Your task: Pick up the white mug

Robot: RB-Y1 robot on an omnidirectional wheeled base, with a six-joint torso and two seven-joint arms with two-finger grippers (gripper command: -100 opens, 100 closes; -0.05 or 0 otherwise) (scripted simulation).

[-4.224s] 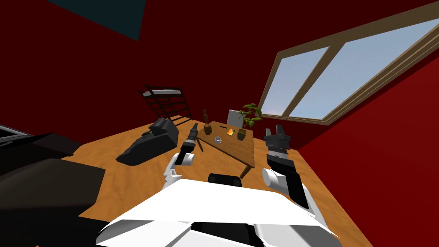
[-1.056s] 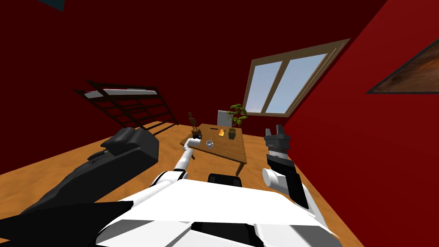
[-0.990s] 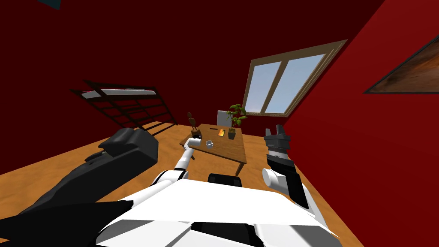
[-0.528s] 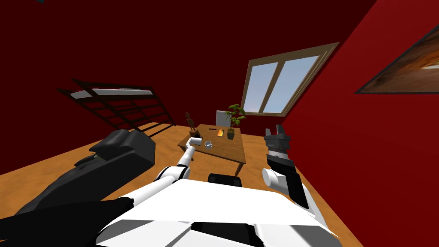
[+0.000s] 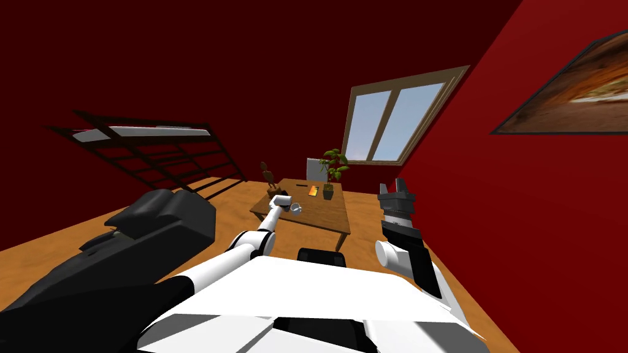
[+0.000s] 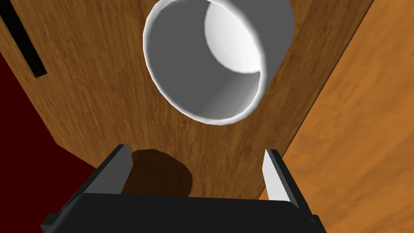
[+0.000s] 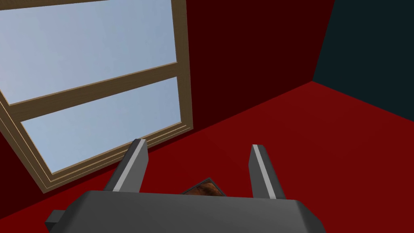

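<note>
At the far left a black sofa (image 5: pixel 153 227) stands on the wooden floor (image 5: pixel 202 190), and behind it a dark rack (image 5: pixel 153 153) stands against the red wall. The brown table (image 5: pixel 325 223) stands in front of me. By the middle of its left edge there is a small dark figurine (image 5: pixel 267 173).

My left arm reaches over the near left part of the tabletop. In the left wrist view my left claw (image 6: pixel 197 149) is released: its two fingers (image 6: pixel 119 166) stand wide apart and nothing is between them. The mug (image 6: pixel 214 68) is just ahead of the fingertips and does not touch them. It looks grey and white, and I look straight into its open mouth. It is close to an edge of the tabletop, with the floor (image 6: pixel 364 141) showing beyond that edge. In the head view the mug (image 5: pixel 296 208) is just beside the claw (image 5: pixel 281 200).

Near the far edge lies a thin black strip (image 6: pixel 24 44). To the right of it are an orange card (image 5: pixel 313 190) and then a potted plant (image 5: pixel 331 168). A window (image 5: pixel 392 125) is in the wall behind.

My right claw (image 5: pixel 397 193) is held up at my right side, well apart from the table. It is also released, with the fingers (image 7: pixel 133 162) apart and empty. A framed picture (image 5: pixel 576 86) hangs on the right wall.
</note>
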